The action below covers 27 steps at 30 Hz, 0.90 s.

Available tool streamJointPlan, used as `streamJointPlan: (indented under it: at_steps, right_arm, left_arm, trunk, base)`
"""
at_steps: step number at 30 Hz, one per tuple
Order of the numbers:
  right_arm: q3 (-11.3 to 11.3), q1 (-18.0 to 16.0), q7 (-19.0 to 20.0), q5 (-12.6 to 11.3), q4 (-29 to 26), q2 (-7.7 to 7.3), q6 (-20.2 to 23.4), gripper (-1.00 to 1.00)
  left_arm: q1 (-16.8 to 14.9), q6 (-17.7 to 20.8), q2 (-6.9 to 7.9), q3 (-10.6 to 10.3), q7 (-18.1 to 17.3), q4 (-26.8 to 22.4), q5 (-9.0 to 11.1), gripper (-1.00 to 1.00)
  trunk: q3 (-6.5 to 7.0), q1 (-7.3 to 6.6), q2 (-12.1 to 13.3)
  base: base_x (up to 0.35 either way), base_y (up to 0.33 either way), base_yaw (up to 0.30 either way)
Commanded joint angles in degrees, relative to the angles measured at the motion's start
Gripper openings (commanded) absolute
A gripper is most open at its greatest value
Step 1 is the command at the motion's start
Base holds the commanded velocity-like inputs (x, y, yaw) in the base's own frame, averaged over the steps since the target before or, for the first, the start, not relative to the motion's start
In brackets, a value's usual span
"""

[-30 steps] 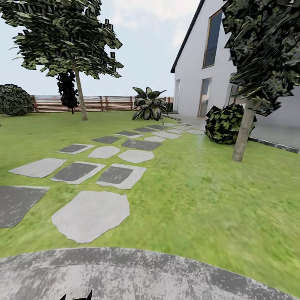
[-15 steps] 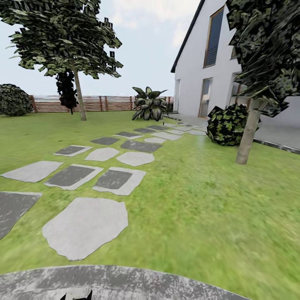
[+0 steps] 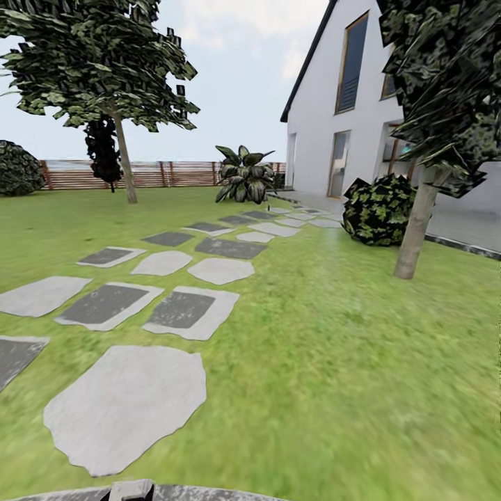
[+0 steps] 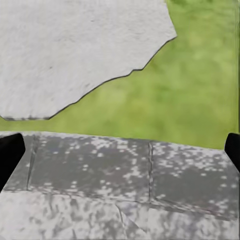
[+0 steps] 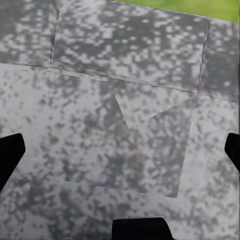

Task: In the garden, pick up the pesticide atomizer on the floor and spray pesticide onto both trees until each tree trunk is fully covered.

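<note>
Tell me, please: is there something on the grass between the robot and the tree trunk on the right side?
Nothing visible blocks it. Open lawn leads to the tree trunk. A dark bush stands behind and left of it, and the stepping stones lie off to the left. The pesticide atomizer cannot be made out.

The left gripper (image 4: pixel 120 155) shows in the left wrist view as two black fingertips (image 4: pixel 10 155) at opposite edges of the picture, spread wide apart with nothing between them, the camera looking down along them. The right gripper (image 5: pixel 120 155) appears the same way in the right wrist view: two dark fingertips (image 5: pixel 10 157) set far apart at either edge, jaws parted and holding nothing, with a dark piece of the gripper's own body (image 5: pixel 139 228) at the near edge (its shape is too cropped to say more). In the head view a small grey and black part of the robot (image 3: pixel 131 490) peeks in at the bottom edge; which part it is cannot be told.
</note>
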Motion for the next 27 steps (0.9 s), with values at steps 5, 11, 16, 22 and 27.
streamJointPlan:
  at_steps: [5,11,16,22,27]
  right_arm:
    - [0.0,0.0,0.0,0.0,0.0,0.0,0.0,1.0]
    - [0.0,0.0,0.0,0.0,0.0,0.0,0.0,1.0]
    - [0.0,0.0,0.0,0.0,0.0,0.0,0.0,1.0]
    - [0.0,0.0,0.0,0.0,0.0,0.0,0.0,1.0]
    - [0.0,0.0,0.0,0.0,0.0,0.0,0.1,1.0]
  left_arm:
    - [0.0,0.0,0.0,0.0,0.0,0.0,0.0,1.0]
    - [0.0,0.0,0.0,0.0,0.0,0.0,0.0,1.0]
    - [0.0,0.0,0.0,0.0,0.0,0.0,0.0,1.0]
    - [0.0,0.0,0.0,0.0,0.0,0.0,0.0,1.0]
    - [0.0,0.0,0.0,0.0,0.0,0.0,0.0,1.0]
  trunk:
    - [0.31,0.0,0.0]
    - [0.68,0.0,0.0]
    - [0.77,0.0,0.0]
    - [0.77,0.0,0.0]
    - [0.77,0.0,0.0]
  base:
    - [0.329,0.0,-0.178]
    - [0.329,0.0,-0.177]
    - [0.329,0.0,-0.048]
    - [0.329,0.0,-0.004]
    - [0.329,0.0,0.0]
